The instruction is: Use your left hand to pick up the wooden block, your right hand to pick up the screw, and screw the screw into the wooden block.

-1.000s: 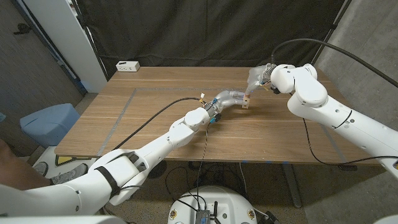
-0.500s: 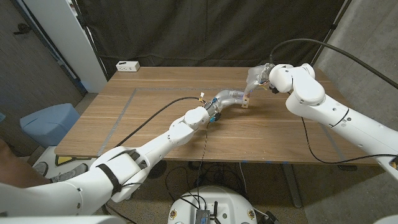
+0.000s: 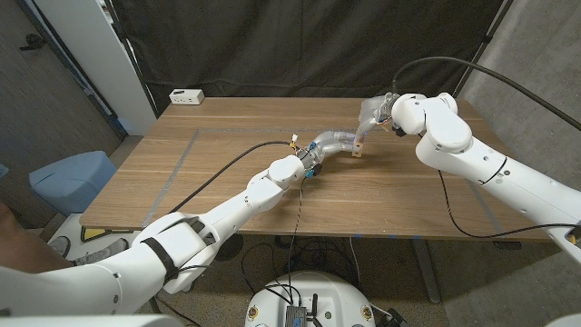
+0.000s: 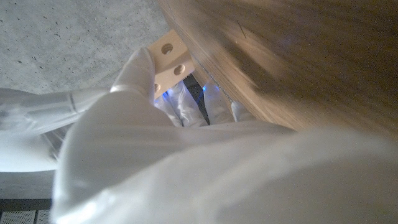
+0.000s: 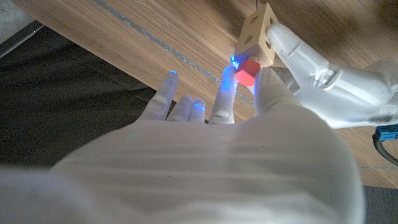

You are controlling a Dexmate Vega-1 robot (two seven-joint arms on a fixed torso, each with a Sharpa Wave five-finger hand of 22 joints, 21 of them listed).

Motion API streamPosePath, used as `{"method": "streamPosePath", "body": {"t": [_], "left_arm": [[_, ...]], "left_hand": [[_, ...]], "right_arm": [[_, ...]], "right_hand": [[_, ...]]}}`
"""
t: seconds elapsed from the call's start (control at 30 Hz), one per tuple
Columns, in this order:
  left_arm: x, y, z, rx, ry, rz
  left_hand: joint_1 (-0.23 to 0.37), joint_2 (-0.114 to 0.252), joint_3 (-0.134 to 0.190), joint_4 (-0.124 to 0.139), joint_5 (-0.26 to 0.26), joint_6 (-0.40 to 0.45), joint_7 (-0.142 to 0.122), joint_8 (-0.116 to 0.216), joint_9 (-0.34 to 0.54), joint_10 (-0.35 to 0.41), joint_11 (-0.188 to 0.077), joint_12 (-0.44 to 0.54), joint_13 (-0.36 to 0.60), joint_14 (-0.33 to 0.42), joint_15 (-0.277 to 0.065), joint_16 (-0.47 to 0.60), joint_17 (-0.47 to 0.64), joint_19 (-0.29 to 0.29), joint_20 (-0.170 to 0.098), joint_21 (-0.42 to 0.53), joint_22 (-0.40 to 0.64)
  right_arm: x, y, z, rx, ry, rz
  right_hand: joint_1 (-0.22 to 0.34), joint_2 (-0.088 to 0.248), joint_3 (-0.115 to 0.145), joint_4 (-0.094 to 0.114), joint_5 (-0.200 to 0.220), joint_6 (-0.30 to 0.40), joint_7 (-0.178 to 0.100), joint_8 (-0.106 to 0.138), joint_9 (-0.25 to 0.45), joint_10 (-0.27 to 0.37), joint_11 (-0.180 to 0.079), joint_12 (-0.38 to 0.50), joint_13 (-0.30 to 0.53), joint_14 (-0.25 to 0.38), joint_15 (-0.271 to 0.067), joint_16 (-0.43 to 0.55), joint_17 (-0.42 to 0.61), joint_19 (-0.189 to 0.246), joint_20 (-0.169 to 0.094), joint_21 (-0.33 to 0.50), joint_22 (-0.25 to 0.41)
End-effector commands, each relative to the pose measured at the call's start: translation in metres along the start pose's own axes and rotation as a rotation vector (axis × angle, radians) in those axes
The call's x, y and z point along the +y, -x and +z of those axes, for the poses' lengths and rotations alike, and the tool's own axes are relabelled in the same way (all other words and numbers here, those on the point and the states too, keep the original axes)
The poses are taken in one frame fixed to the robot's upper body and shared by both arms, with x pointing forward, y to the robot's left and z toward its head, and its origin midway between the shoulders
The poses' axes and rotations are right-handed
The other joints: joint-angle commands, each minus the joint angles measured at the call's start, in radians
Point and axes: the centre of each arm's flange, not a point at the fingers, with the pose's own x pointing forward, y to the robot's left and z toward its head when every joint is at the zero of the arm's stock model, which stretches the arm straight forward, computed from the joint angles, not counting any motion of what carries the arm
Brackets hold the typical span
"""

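Vega-1 body: glossy white shells, two arms, pale hands.
Left arm: white rounded segments, a black band near the shoulder, a black cable running along the forearm, blue and yellow connectors at the wrist. Left hand translucent grey-white. Right arm: bulky white rounded housings, thick black cable looping from the wrist. Right hand: smooth white fingers, blue glow at the fingertips.

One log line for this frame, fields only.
left hand: holds wooden block | right hand: pinches red screw at block | stage: screwing in
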Motion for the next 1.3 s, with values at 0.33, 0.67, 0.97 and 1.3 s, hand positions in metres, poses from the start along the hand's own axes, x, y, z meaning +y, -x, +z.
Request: {"method": "streamPosePath", "body": {"t": [0.33, 0.67, 0.97, 1.3], "left_arm": [[0.0007, -0.0026, -0.0007, 0.004, 0.003, -0.002], [0.0000, -0.0034, -0.0009, 0.005, 0.005, -0.004], [-0.0008, -0.0045, -0.0007, 0.006, 0.006, -0.008], [-0.0006, -0.0049, -0.0004, 0.007, 0.006, -0.008]], "left_hand": [[-0.092, 0.091, 0.055, 0.047, 0.010, 0.026, 0.016, 0.002, 0.004, 0.011, 0.000, 0.009, 0.164, 0.009, -0.064, 0.000, 0.002, -0.004, 0.007, 0.009, 0.001], [-0.094, 0.093, 0.058, 0.047, 0.011, 0.025, 0.017, 0.001, 0.004, 0.010, 0.000, 0.009, 0.164, 0.009, -0.063, 0.000, 0.002, -0.005, 0.008, 0.009, 0.002], [-0.097, 0.094, 0.060, 0.048, 0.011, 0.024, 0.019, 0.000, 0.004, 0.009, 0.000, 0.008, 0.163, 0.009, -0.064, 0.000, 0.002, -0.006, 0.007, 0.009, 0.002], [-0.101, 0.096, 0.063, 0.050, 0.012, 0.023, 0.019, -0.001, 0.004, 0.008, 0.001, 0.008, 0.163, 0.009, -0.060, -0.001, 0.002, -0.007, 0.008, 0.009, 0.002]], "right_arm": [[0.0020, -0.0035, -0.0027, 0.002, -0.017, -0.020], [0.0041, -0.0057, -0.0048, 0.008, -0.024, -0.030], [0.0051, -0.0076, -0.0057, 0.016, -0.022, -0.034], [0.0063, -0.0107, -0.0059, 0.020, -0.023, -0.029]], "right_hand": [[0.020, 0.007, 0.010, 0.001, 0.005, 0.045, -0.001, 0.022, 0.002, 0.034, -0.003, 0.006, 0.002, 0.023, -0.013, 0.005, 0.004, 0.022, -0.012, 0.005, 0.002], [0.026, 0.014, 0.011, 0.002, 0.005, 0.069, 0.004, 0.032, -0.001, 0.056, -0.006, 0.009, 0.002, 0.040, -0.024, 0.010, 0.005, 0.039, -0.025, 0.008, 0.002], [0.016, 0.025, 0.007, 0.012, 0.003, 0.100, 0.008, 0.043, -0.005, 0.083, -0.003, 0.013, 0.002, 0.059, -0.033, 0.016, 0.008, 0.051, -0.035, 0.008, 0.002], [-0.001, 0.034, 0.001, 0.021, 0.001, 0.137, 0.009, 0.054, -0.012, 0.104, -0.007, 0.013, 0.001, 0.073, -0.036, 0.019, 0.009, 0.061, -0.043, 0.007, 0.002]]}}
